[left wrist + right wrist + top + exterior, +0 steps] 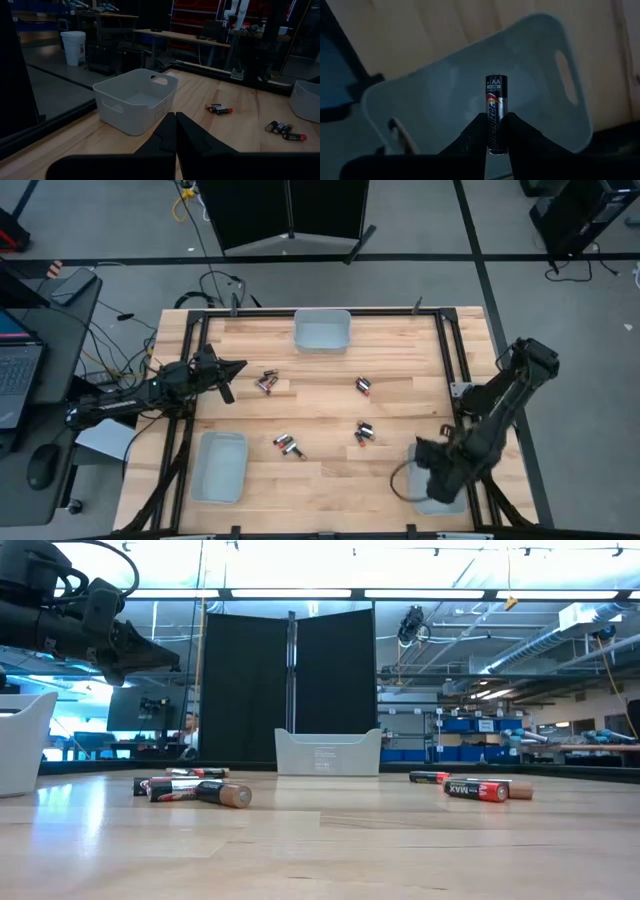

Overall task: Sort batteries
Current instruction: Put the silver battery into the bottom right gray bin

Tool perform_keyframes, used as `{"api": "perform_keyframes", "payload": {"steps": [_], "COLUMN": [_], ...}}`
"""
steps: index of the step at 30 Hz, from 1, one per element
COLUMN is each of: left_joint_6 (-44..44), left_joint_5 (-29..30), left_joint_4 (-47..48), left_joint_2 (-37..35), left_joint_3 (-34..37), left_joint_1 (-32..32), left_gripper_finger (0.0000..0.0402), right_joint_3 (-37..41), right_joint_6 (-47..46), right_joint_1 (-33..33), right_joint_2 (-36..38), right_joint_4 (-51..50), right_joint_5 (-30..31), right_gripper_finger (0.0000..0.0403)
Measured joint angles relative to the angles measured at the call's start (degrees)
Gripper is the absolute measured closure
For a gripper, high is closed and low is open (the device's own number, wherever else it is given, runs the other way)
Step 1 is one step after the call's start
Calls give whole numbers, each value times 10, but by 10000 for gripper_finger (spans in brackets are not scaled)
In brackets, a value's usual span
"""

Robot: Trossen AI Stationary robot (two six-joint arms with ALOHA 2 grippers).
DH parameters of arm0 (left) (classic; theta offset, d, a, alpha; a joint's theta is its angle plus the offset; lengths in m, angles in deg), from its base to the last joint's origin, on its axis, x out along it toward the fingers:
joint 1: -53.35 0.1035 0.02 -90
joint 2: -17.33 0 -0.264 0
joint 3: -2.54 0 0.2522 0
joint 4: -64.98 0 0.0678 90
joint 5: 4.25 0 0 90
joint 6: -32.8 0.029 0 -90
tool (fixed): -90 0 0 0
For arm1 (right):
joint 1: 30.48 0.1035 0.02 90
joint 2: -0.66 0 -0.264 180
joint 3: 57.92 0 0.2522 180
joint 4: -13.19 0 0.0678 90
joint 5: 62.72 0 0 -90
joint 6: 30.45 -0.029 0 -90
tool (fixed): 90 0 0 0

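Wood: the table [330, 480] was pale planks with three grey trays on it.
Right gripper [496, 134]: it was clamped on a black-and-silver AA battery [496, 112], held above the right tray [445, 85] at the near right corner.
Left gripper [175, 131]: fingers together, above the left side of the table, near the far tray [135, 100].
Other batteries [364, 432]: small groups lay on the middle of the table, between the trays.

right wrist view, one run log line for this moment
right hand: shut on AA battery | over tray | left hand: shut, waiting
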Motion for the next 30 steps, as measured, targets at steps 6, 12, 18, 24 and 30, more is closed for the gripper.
{"api": "perform_keyframes", "payload": {"steps": [6,12,18,24,30], "left_joint_6": [0,0,0,0,0], "left_joint_5": [0,0,0,0,0], "left_joint_4": [0,0,0,0,0], "left_joint_2": [0,0,0,0,0], "left_joint_3": [0,0,0,0,0], "left_joint_1": [0,0,0,0,0], "left_gripper_finger": [396,396,396,396,396], "right_joint_3": [6,64,135,177,186], "right_joint_6": [56,82,73,71,64], "right_joint_1": [5,-13,-16,-16,-16], "right_joint_2": [-74,-92,-74,-76,-76], "right_joint_4": [6,85,156,201,207], "right_joint_5": [10,14,4,-1,-22], "right_gripper_finger": [340,340,341,338,325]}}
